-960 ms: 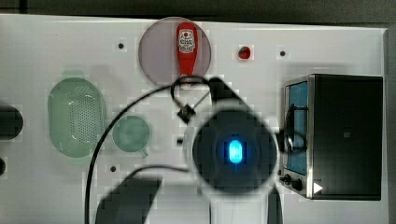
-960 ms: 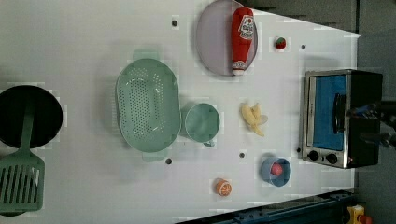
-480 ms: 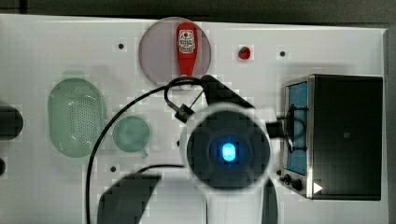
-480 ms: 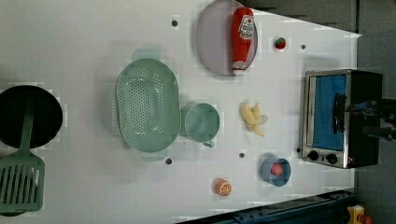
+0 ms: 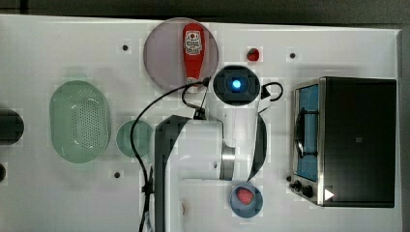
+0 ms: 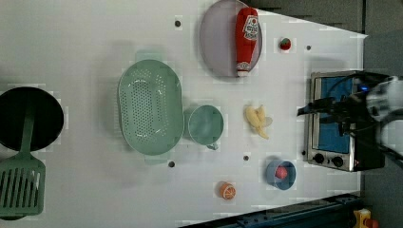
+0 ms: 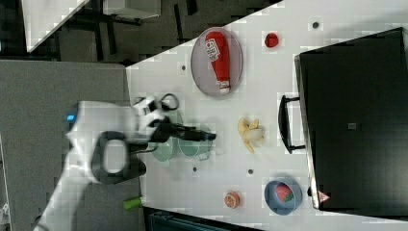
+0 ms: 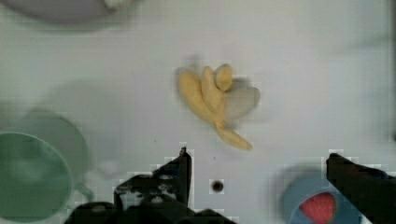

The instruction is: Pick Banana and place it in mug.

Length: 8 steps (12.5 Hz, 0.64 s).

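The banana (image 6: 257, 121) is seen lying on the white counter (image 6: 85, 42), between the mug (image 6: 205, 124) and the toaster oven (image 6: 340, 123), apart from both and well in from the counter's edges. The gripper (image 8: 257, 163) is held above the banana with fingers spread wide, nothing gripped.
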Motion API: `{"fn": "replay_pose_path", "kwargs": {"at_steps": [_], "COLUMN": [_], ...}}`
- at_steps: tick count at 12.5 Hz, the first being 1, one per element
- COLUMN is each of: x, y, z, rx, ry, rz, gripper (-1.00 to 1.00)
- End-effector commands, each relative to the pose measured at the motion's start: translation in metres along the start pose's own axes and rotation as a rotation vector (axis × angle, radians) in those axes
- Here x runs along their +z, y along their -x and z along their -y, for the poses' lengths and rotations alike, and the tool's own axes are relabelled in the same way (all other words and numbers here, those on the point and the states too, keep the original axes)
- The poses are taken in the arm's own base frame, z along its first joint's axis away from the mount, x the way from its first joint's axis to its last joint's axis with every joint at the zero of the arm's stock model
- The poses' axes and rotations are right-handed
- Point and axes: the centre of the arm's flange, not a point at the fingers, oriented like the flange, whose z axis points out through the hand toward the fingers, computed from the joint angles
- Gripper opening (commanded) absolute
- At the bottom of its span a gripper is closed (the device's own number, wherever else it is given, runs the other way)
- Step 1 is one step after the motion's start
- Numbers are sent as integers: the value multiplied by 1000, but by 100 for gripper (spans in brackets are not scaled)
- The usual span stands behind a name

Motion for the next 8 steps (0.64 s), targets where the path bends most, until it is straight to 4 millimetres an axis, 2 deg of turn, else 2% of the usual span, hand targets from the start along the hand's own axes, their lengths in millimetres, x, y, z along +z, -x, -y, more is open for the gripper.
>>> {"fn": "replay_pose_path", "kwargs": {"at_steps": [1,3,6,8], "x": [23,66,121,148], "y": [-7,-17,-17,-14], "z": [12,16,20,22], "rx": [-447,-545,-562,-593], "ry": [9,10,9,9], "rz": [-43,-57,-62,-58], "gripper": [100,100,100,100]}}
